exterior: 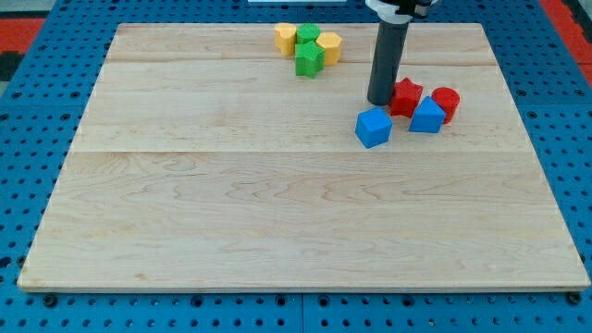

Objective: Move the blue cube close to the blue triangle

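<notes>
Tool tip [380,101] on wooden tabletop [277,213], just above blue cube [374,127], beside red star block [405,96]. Blue triangle [427,117] right of cube, touching red cylinder [446,104]. Yellow blocks [286,37] and green blocks [308,59] clustered near view's top.

The top edge of the frame cuts off my rod [386,60], so I see only its lower length and a bit of the white fitting [400,7] above it. The red star block [406,96] is partly covered on its left side by the rod. The red round block [447,103] sits half behind the blue triangle [427,117]. In the upper cluster, one green block [308,35] is partly hidden by the green block in front [309,60], and its shape is round.
</notes>
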`<action>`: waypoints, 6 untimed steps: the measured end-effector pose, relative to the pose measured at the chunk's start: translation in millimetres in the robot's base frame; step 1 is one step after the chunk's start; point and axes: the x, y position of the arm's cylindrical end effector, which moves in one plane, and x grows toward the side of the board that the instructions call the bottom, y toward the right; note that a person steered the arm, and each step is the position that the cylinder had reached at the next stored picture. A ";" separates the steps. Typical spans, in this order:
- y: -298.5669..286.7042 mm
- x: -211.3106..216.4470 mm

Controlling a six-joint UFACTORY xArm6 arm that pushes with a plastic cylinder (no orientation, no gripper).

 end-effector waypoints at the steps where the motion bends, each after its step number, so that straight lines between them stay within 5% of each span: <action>1: -50.7 1.0; 3: -48.5 70.2; 6: 6.3 71.2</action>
